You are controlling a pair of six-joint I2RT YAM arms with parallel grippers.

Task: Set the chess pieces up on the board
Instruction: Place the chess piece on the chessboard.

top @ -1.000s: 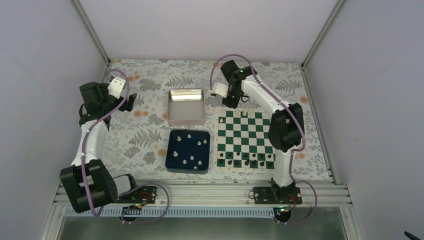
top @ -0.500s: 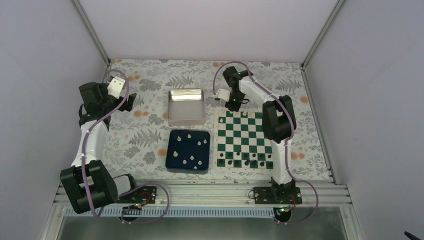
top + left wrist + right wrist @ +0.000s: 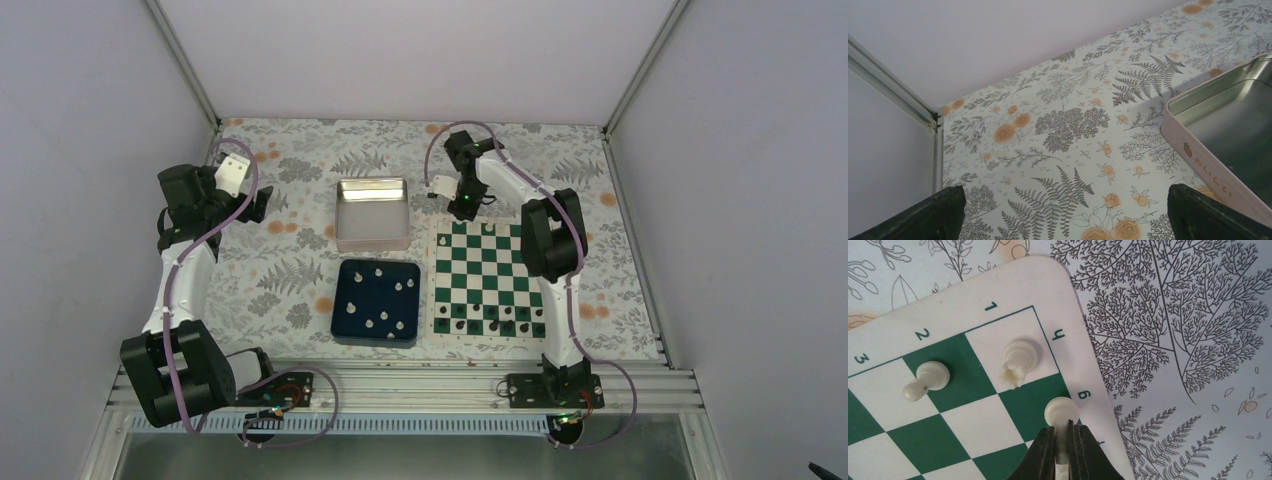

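The right gripper [image 3: 1063,436], clenched on a small white round-headed chess piece [image 3: 1062,411], should lower it upright, mid-square, onto the green-and-white chessboard [image 3: 1013,277].

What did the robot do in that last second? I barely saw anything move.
The right claw, shut on a small white chess piece, moved closer to the far left corner of the green and white chessboard, its elbow swinging in over the board. The open left claw, dark blue square tray and shiny metal tin stayed put.
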